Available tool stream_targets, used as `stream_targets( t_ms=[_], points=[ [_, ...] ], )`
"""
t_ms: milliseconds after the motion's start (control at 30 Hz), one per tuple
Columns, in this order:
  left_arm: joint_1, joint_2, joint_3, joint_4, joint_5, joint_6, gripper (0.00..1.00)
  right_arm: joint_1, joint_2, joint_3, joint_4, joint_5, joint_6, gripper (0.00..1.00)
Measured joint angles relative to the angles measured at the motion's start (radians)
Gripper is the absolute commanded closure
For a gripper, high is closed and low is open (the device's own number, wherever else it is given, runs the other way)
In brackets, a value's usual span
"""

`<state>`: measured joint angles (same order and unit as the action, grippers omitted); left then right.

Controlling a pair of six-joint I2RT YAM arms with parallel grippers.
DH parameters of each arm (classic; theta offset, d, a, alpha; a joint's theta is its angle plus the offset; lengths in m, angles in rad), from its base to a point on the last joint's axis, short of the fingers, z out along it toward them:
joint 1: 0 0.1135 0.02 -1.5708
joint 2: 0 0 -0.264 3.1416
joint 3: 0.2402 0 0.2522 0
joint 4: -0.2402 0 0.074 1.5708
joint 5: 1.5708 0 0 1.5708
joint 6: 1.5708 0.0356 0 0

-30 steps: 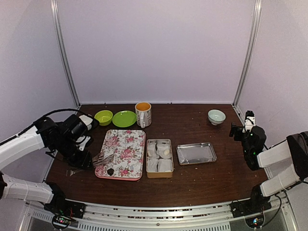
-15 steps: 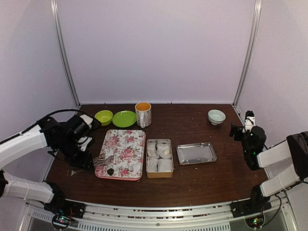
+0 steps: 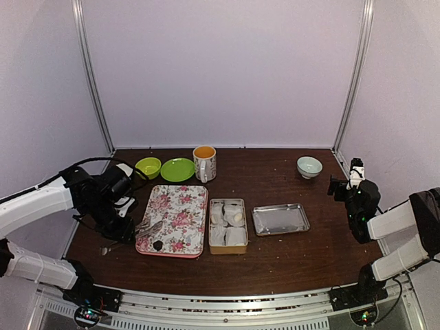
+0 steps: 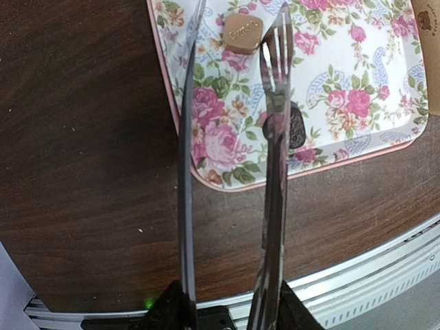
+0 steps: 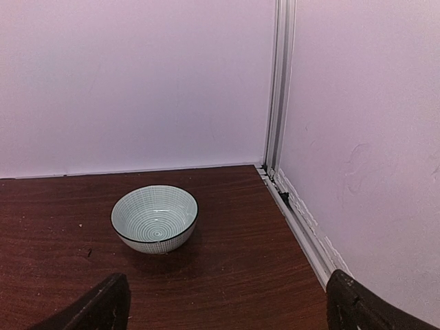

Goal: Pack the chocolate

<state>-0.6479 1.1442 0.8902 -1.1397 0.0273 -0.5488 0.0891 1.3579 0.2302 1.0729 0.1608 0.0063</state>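
Overhead, at lower left, the left gripper (image 3: 128, 230) clasps metal tongs (image 4: 273, 179) (tips apart) above a floral tray (image 3: 182, 206); the chocolate (image 3: 157, 244) lies near its bottom edge. Right gripper (image 5: 227, 278) gapes wide.

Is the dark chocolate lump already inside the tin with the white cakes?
No, the chocolate lies on the floral tray, outside the tin.

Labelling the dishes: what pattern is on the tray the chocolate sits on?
The tray has pink roses on white; left wrist view shows it best.
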Motion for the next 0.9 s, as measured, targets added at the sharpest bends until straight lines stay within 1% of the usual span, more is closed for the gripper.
stream_targets(
  t_ms=[167, 267, 400, 700, 900],
  points=[
    [-0.009, 0.013, 0.001, 0.008, -0.004, 0.0, 0.61, 0.0, 0.0, 0.0, 0.0, 0.0, 0.0, 0.0],
    [-0.009, 0.013, 0.003, 0.01, -0.005, 0.0, 0.65, 0.0, 0.0, 0.0, 0.0, 0.0, 0.0, 0.0],
    [-0.01, 0.014, 0.004, 0.011, -0.005, 0.0, 0.67, 0.0, 0.0, 0.0, 0.0, 0.0, 0.0, 0.0],
    [-0.01, 0.013, 0.006, 0.011, -0.005, 0.0, 0.71, 0.0, 0.0, 0.0, 0.0, 0.0, 0.0, 0.0],
    [-0.012, 0.007, 0.088, -0.006, 0.003, 0.0, 0.7, 0.0, 0.0, 0.0, 0.0, 0.0, 0.0, 0.0]
  ],
)
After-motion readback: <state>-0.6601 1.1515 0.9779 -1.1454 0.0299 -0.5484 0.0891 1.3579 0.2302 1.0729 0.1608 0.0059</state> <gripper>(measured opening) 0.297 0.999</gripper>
